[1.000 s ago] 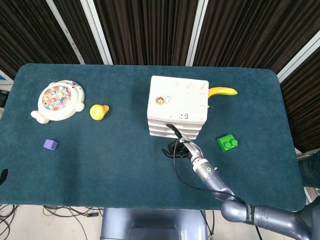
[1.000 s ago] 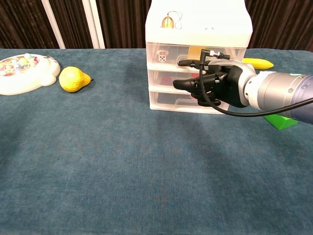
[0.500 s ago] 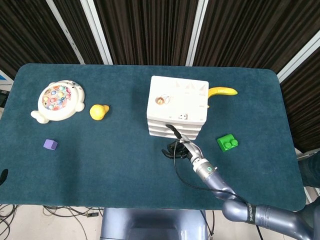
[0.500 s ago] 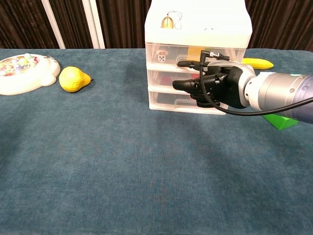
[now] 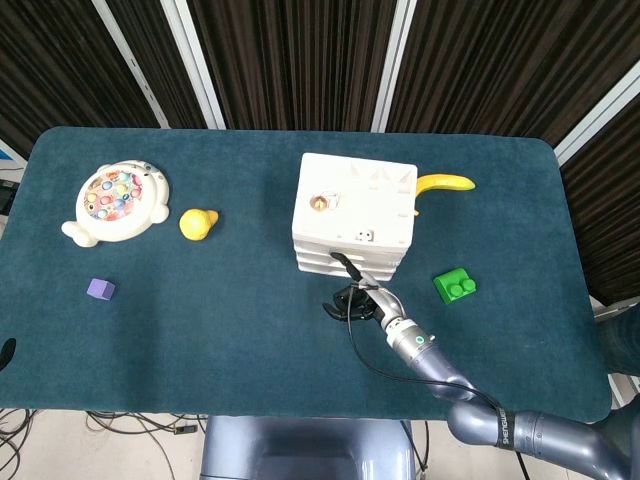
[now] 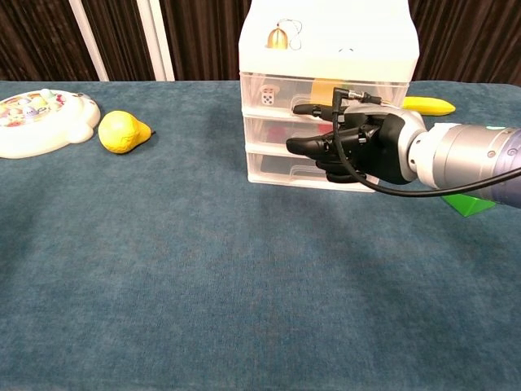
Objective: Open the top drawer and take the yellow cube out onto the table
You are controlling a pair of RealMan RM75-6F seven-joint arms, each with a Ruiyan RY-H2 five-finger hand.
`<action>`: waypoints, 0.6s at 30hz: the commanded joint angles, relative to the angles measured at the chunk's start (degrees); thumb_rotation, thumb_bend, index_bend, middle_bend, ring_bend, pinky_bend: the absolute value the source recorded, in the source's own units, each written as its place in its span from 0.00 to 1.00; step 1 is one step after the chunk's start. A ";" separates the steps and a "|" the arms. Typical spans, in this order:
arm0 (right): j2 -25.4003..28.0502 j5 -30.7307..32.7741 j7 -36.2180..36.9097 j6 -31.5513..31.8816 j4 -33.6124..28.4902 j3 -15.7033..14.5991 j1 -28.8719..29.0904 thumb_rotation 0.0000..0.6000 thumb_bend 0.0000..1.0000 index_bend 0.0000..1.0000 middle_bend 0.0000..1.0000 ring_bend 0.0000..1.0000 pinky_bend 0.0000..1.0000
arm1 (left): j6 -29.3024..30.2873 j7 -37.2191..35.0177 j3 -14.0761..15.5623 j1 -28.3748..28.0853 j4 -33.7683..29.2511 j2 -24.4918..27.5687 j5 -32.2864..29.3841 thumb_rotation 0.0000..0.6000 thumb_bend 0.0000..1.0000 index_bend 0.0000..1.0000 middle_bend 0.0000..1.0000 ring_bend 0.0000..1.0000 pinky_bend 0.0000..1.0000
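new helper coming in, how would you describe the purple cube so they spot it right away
Start at the round white fishing toy at the table's far left in the head view. The purple cube lies alone just below it, towards the near edge. It is the only purple thing, small and boxy, unlike the rounded yellow pear nearby.

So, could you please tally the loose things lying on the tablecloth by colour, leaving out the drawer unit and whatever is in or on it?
Yellow: 2, the pear and the banana
Purple: 1, the cube
Green: 1, the brick
White, with coloured dots: 1, the round toy
Total: 5
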 commanded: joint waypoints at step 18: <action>1.47 -2.27 1.38 0.46 -2.22 -0.74 -0.54 1.00 0.42 0.01 0.88 0.90 0.98 | 0.03 0.27 -0.10 -0.02 -0.01 -0.11 -0.26 1.00 0.30 0.06 0.00 0.00 0.00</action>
